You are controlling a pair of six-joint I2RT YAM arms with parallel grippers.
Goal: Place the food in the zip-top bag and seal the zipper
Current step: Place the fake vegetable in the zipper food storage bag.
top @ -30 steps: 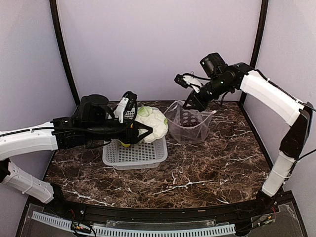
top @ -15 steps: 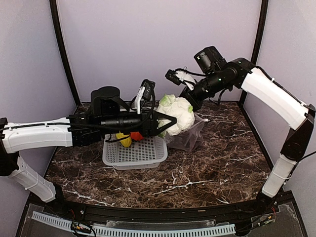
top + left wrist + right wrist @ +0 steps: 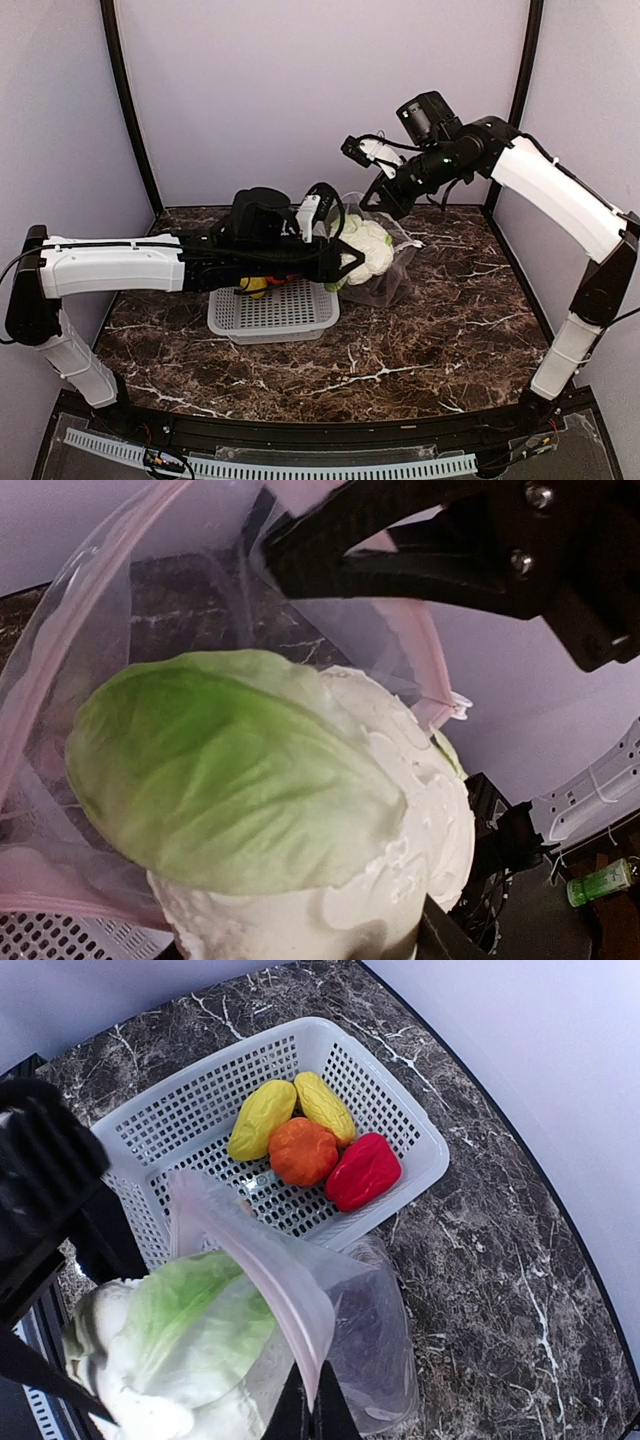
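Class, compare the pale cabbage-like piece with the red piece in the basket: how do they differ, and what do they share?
Colour: the cabbage-like piece is whitish with a green leaf; the red piece is plain red. Size: the cabbage-like piece looks bulkier than the red piece. State: the left gripper holds the cabbage-like piece at the mouth of the zip-top bag; the red piece lies in the basket. Both are toy food.

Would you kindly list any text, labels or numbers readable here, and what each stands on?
None can be read. The zip-top bag shows no legible print, the basket is plain, and the small green object in the left wrist view is too blurred to read.
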